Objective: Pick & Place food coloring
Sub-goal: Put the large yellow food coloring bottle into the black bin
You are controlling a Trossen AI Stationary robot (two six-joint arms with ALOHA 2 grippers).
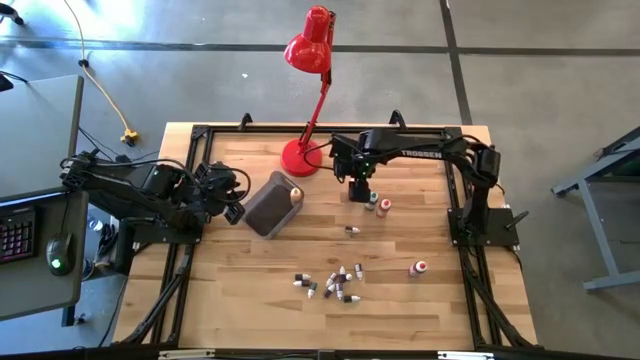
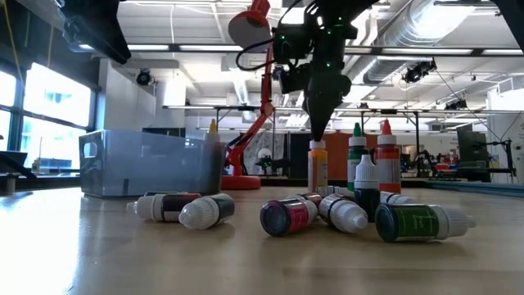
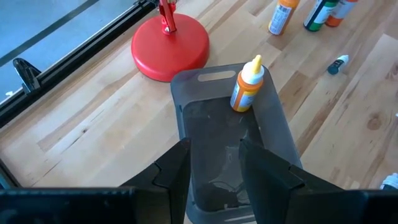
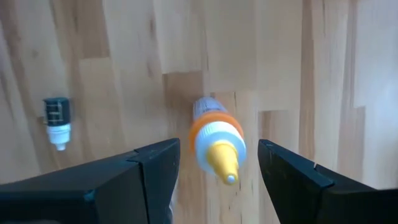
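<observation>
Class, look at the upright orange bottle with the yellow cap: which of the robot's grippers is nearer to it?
Right. The right gripper hangs open directly above the upright orange bottle; the left gripper is across the table at the grey tub.
</observation>
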